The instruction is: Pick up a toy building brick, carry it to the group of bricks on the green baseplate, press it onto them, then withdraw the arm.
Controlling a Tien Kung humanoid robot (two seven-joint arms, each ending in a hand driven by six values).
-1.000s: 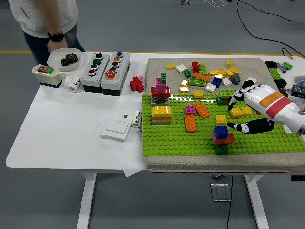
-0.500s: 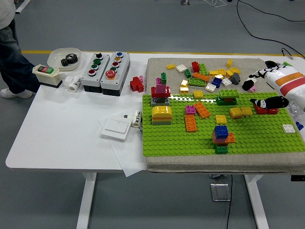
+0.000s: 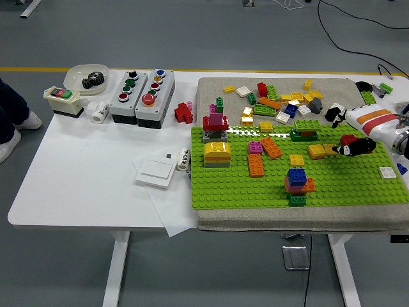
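Moved: right hand point(image 3: 348, 131) now sits at the plate's 3 o'clock edge, after reaching over the blue-topped stack a second ago and pulling out toward the frame edge half a second ago; the person at the far left has almost walked out of view.
Hand state: black fingers point(image 3: 353, 147) stand open over a red brick point(image 3: 349, 139), not yet closing on it.
Left hand: not in view.
Task thing: the red brick lies on the green baseplate point(image 3: 236, 185), at 3 o'clock from the yellow bricks point(image 3: 321, 150).
Target group: the blue-topped stack point(image 3: 297, 184) stands at about 7 o'clock from the hand, well apart from it.
Done: nothing yet; the hand has not reached a brick.
Left: reaching and grasping a brick, lifting it, carrying it to the stack, pressing it down, and drawing the arm away.
Loose pile: more bricks point(image 3: 281, 99) lie on the mat at 12 o'clock from the plate.
Bench point(image 3: 89, 173): it carries button boxes point(image 3: 140, 89) and a white switch point(image 3: 155, 171) at 9 o'clock.
Hard to see: the forearm is cut off by the frame edge, and the fingers cover part of the red brick.
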